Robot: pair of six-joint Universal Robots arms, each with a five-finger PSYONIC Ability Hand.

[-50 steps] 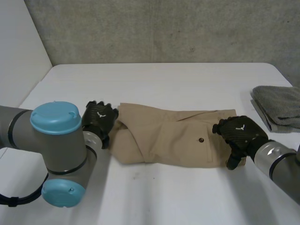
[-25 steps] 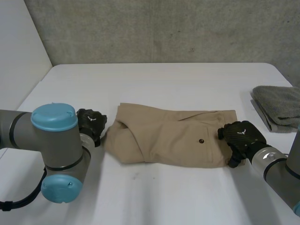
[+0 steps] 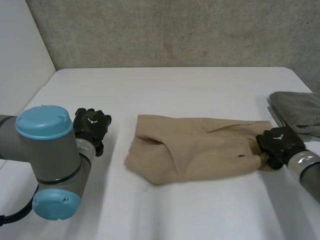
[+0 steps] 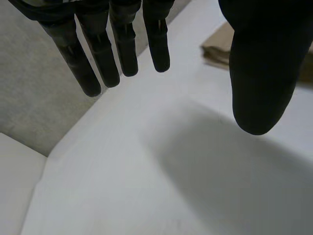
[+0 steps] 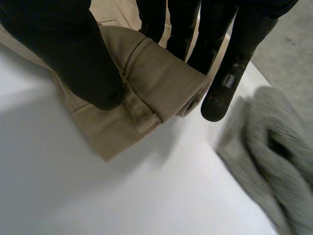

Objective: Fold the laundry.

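Folded tan shorts (image 3: pixel 195 147) lie across the middle of the white table (image 3: pixel 175 90). My right hand (image 3: pixel 280 145) is at their right end. In the right wrist view its thumb (image 5: pixel 73 54) and fingers (image 5: pixel 230 54) pinch the rolled waistband of the shorts (image 5: pixel 156 73). My left hand (image 3: pixel 91 127) hovers over bare table well left of the shorts. Its fingers (image 4: pixel 117 54) hang straight and apart from the thumb (image 4: pixel 261 73), holding nothing. A corner of the shorts (image 4: pixel 217 46) lies beyond its fingertips.
A folded grey towel (image 3: pixel 297 112) lies at the table's right edge, just past my right hand, and is close beside the waistband as the towel (image 5: pixel 274 161) in the right wrist view. A grey wall (image 3: pixel 175 30) runs behind the table.
My right hand has closed on the waistband and dragged the shorts to the right. My left hand has come off the shorts' left end and drawn back to the left.
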